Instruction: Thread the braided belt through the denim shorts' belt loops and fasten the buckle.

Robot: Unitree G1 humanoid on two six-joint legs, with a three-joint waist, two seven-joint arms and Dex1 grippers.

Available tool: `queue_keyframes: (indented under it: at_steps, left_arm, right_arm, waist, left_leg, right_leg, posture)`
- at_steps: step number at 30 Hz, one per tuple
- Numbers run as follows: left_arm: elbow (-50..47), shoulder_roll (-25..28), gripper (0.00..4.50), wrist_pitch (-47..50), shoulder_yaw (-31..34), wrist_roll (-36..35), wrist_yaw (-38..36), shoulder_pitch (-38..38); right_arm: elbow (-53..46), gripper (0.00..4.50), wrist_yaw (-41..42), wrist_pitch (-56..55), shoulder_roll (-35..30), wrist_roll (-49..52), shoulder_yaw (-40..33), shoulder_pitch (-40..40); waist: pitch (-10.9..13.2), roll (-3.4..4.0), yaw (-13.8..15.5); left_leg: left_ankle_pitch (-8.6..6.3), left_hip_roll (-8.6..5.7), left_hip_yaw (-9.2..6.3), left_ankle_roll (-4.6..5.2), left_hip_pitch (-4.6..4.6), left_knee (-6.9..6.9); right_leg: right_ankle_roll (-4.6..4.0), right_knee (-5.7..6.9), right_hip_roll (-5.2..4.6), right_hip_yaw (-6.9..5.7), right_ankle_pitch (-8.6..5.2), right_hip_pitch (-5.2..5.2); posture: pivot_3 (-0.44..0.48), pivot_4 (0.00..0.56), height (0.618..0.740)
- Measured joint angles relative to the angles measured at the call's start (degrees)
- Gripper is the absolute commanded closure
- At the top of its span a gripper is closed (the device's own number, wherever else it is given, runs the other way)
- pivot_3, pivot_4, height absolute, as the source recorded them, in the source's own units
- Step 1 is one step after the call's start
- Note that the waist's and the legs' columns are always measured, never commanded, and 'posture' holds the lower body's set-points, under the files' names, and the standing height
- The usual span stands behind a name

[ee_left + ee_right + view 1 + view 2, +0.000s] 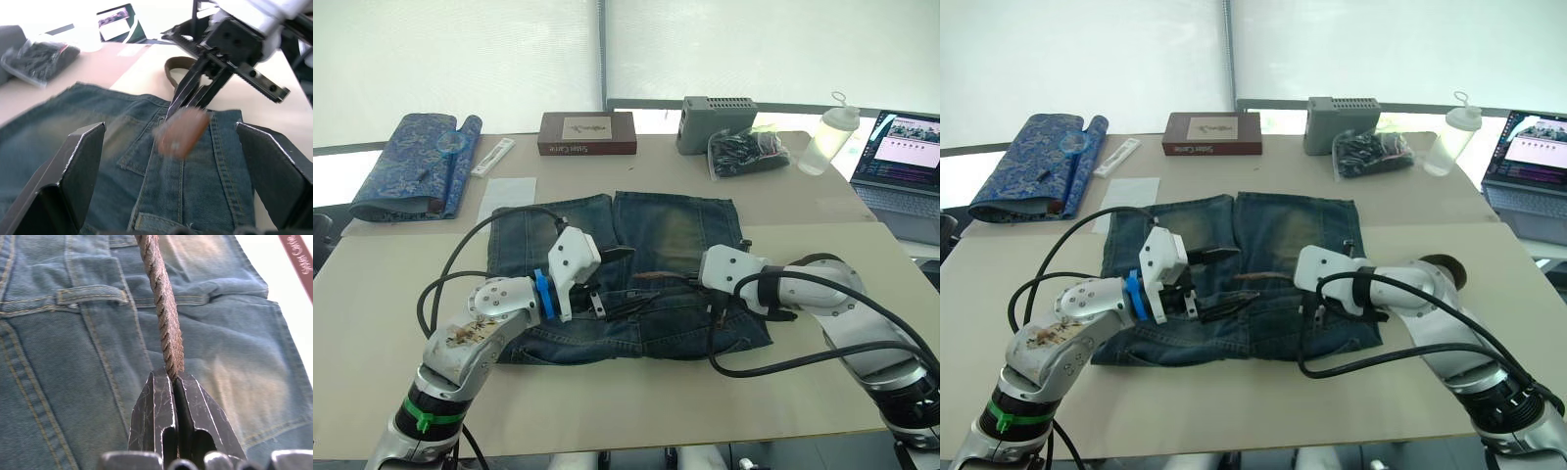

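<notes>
The denim shorts (656, 235) lie flat in the middle of the table, waistband toward me. My right gripper (172, 375) is shut on the braided belt (164, 308), a brown plaited strap that runs away from the fingertips over the denim. A belt loop (90, 294) lies beside the strap. My left gripper (610, 282) hovers open over the shorts' left half, facing the right gripper (195, 93). The belt's brown end (180, 133) hangs between them. More strap (177, 64) curls behind on the table. The buckle is hidden.
Along the far edge sit a blue patterned folded cloth (411, 166), a brown box (587, 134), a grey box (715, 122), a black bag (749, 154) and a clear bottle (827, 139). A laptop (901, 162) stands at the right. A white sheet (506, 198) lies beside the shorts.
</notes>
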Motion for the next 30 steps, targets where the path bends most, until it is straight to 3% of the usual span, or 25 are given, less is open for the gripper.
queue_keyframes:
  at_steps: [2,4,6,12,13,30]
  left_arm:
    - [1.42,0.04,0.0,-4.12,-1.35,4.06,-0.84,-1.19]
    - [2.87,0.05,0.53,-7.4,-2.31,7.09,-1.5,-1.47]
    - [4.45,0.06,1.26,-10.55,-3.28,9.82,-2.21,-1.6]
    - [7.4,0.29,4.22,-17.91,-4.76,14.32,-5.13,-1.59]
    - [8.11,0.22,4.45,-18.87,-4.75,14.84,-5.4,-1.59]
    - [14.55,-1.72,4.45,-26.98,-4.76,15.05,-11.26,-1.61]
  right_arm:
    - [-0.07,4.47,0.3,0.43,0.05,-0.06,0.15,-0.42]
    - [-0.18,4.5,0.41,0.95,0.07,-0.12,0.22,-0.54]
    - [-0.4,4.5,0.45,1.49,0.07,-0.33,0.48,-0.55]
    - [-1.78,4.5,0.37,2.88,0.16,-0.83,1.38,-0.65]
    - [-2.0,4.5,0.32,3.34,0.15,-0.99,1.4,-0.65]
    - [-5.34,4.5,-0.67,6.49,-0.49,-1.0,0.37,2.22]
  waist:
    - [0.0,0.0,0.0]
    - [0.0,0.0,-0.08]
    - [0.0,0.0,-0.12]
    - [0.0,0.0,-0.1]
    - [0.0,0.0,-0.09]
    - [0.0,0.0,-0.09]
  left_leg:
    - [0.0,0.0,0.0,0.0,0.01,0.0]
    - [0.0,0.0,0.01,0.01,0.01,0.0]
    - [0.0,0.01,0.01,0.01,0.0,0.0]
    - [-0.02,0.0,0.0,0.03,-0.01,0.01]
    - [-0.02,0.0,0.0,0.03,-0.01,0.01]
    - [-0.02,0.0,-0.01,0.04,-0.01,0.02]
  right_leg:
    - [0.0,0.0,0.0,0.0,0.0,0.01]
    - [0.0,0.0,0.0,0.0,0.0,0.0]
    - [0.0,0.01,0.0,0.0,0.0,-0.02]
    - [0.02,0.0,-0.01,-0.01,0.0,-0.02]
    - [0.02,0.01,-0.01,-0.01,-0.01,-0.01]
    - [0.04,0.02,-0.01,-0.03,-0.01,-0.01]
  posture:
    - [0.0,0.15,0.74]
    - [0.0,0.15,0.74]
    - [0.0,0.15,0.74]
    - [0.0,0.15,0.74]
    - [0.0,0.15,0.74]
    - [0.0,0.15,0.74]
